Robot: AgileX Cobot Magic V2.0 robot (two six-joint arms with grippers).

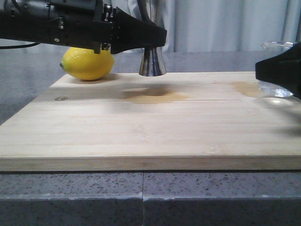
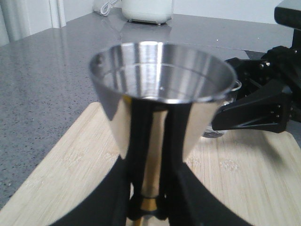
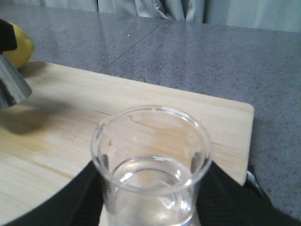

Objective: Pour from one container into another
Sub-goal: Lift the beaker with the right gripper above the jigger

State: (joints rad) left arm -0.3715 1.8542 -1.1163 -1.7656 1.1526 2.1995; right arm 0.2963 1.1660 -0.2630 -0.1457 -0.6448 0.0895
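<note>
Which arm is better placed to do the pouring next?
Right, probably: the left gripper holds the steel jigger lifted off the board, while the right gripper holds the glass beaker with clear liquid beside it.

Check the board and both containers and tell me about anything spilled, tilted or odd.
Two darker patches mark the wooden board: one beneath the lifted metal cup, one beside the glass. They look like damp stains, possibly spills. Both containers sit upright in the left gripper and right gripper. The lemon looks normal.
</note>
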